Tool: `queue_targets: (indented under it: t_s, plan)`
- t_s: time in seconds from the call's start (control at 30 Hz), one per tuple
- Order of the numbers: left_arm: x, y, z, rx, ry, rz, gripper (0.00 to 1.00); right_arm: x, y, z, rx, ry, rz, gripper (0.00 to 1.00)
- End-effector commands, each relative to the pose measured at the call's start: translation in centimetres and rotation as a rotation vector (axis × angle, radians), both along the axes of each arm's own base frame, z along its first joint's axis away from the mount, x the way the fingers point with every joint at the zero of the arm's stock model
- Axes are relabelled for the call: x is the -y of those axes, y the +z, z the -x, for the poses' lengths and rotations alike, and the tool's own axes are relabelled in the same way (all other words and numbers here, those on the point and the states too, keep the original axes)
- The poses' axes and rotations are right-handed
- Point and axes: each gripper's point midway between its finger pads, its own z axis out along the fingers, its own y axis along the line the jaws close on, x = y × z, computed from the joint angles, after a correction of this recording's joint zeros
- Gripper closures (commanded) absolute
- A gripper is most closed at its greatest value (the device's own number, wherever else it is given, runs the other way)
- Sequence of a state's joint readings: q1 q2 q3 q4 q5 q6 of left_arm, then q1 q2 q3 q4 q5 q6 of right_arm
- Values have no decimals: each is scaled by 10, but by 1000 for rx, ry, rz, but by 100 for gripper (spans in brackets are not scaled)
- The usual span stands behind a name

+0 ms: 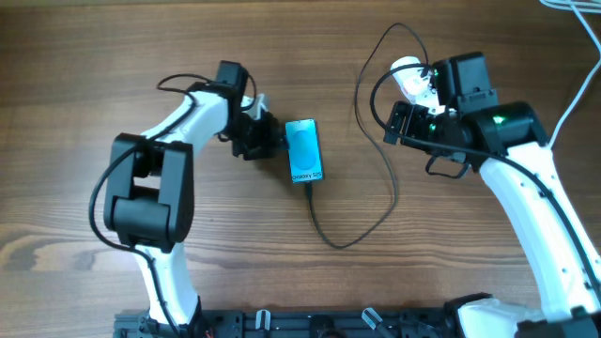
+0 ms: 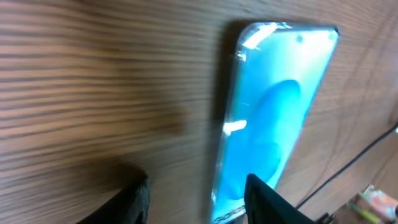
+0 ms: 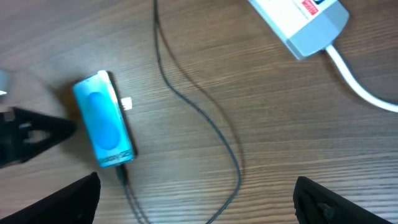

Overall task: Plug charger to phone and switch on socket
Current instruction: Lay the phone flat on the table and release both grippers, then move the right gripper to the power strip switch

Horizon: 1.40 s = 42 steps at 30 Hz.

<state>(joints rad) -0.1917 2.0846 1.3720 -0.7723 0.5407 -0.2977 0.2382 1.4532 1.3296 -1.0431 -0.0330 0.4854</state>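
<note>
Both pincers are seen released. The left pincer [image 2: 196, 186] is spread just beside the left long edge of the phone [image 1: 304, 151], with nothing clasped; whether a finger is touching the phone cannot be told. The right pincer [image 3: 196, 202] is spread wide and empty, well to the right of the phone.

The phone is laid flat on the worktop [image 1: 75, 56], screen lit and facing up. The charger [image 1: 395, 188] is seen meeting the phone's bottom edge with its connector tip, so the plugging-in is judged done, though full seating cannot be confirmed. The cable is looped away below the phone, then up and rightwards to the socket [image 3: 298, 22], which is lying well right of the phone, its thick white cord [image 3: 367, 90] led off further right. The charger's far plug is hidden.

Whether the switch is on cannot be read, and no pincer is on the socket. Switching on is therefore taken as the remaining step, likely for the nearer right pincer.
</note>
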Motion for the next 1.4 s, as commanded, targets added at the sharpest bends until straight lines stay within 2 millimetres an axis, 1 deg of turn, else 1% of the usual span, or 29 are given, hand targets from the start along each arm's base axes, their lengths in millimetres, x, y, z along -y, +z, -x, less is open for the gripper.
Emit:
queue_targets:
  t_s: [0.0,0.03,0.07,0.1,0.13,0.17,0.2,0.23,0.3,0.33,0.4,0.47,0.53,0.63,0.67,0.7,0.77,0.8,0.83,0.9,0.93,0.97,1.03,1.07,1.1,1.13,1.17,1.3,1.37]
  plan:
    - [-46,42,-9,110,61,-89,49,20,-29,-14,-48,36,101,0]
    - [-53,64,-11,165,76,-107,49,29,-37,-18,-64,36,115,0]
    - [-62,93,-13,246,92,-148,46,44,-44,-24,-80,-8,116,1]
    - [-67,118,-14,320,106,-168,39,61,-52,-33,-86,-57,115,0]
    - [-70,150,-13,412,119,-172,9,86,-61,-46,-74,-126,106,0]
    - [-70,171,-10,470,125,-163,0,102,-65,-56,-56,-162,90,0]
    - [-71,194,-6,535,133,-153,0,119,-69,-71,-14,-199,26,0]
    - [-71,203,-4,558,135,-149,0,125,-70,-80,15,-214,-6,0]
    - [-71,213,-1,586,138,-145,0,140,-76,-106,94,-243,-29,0]
    - [-71,214,-1,588,138,-144,0,146,-79,-117,125,-253,-5,0]
    - [-71,213,-1,587,138,-144,0,161,-87,-132,167,-286,64,0]
    - [-71,213,-1,587,138,-144,0,172,-99,-141,180,-298,119,1]
    - [-71,213,-1,587,138,-144,0,172,-116,-145,161,-269,129,0]
    - [-71,213,-1,587,138,-144,0,168,-151,-142,92,-256,109,0]
    - [-71,213,-1,587,138,-144,0,165,-155,-144,83,-246,89,0]
    - [-71,213,-1,587,138,-144,0,164,-154,-146,85,-244,84,0]
    - [-71,213,-1,587,138,-144,0,166,-142,-151,84,-247,92,0]
    - [-71,213,-1,587,138,-144,0,168,-125,-158,87,-247,96,0]
    - [-71,213,-1,587,138,-144,0,169,-103,-166,95,-239,100,1]
    - [-71,213,-1,587,138,-144,0,169,-82,-169,91,-230,103,0]
    - [-71,213,-1,587,138,-144,0,169,-78,-169,82,-224,104,0]
    - [-71,213,-1,587,138,-144,0,168,-81,-166,60,-217,105,1]
    - [-71,213,-1,587,138,-144,0,163,-101,-159,-5,-203,83,0]
    - [-71,213,-1,587,138,-144,0,155,-116,-156,-43,-186,41,0]
    - [-71,213,-1,587,138,-144,0,152,-127,-155,-66,-180,22,0]
    - [-71,213,-1,587,138,-144,0,152,-135,-154,-85,-181,22,0]
    - [-71,213,-1,587,138,-144,0,153,-140,-154,-91,-186,27,0]
    - [-71,213,-1,587,138,-144,0,152,-144,-155,-97,-210,10,0]
    - [-71,213,-1,587,138,-144,0,150,-151,-154,-113,-245,-13,0]
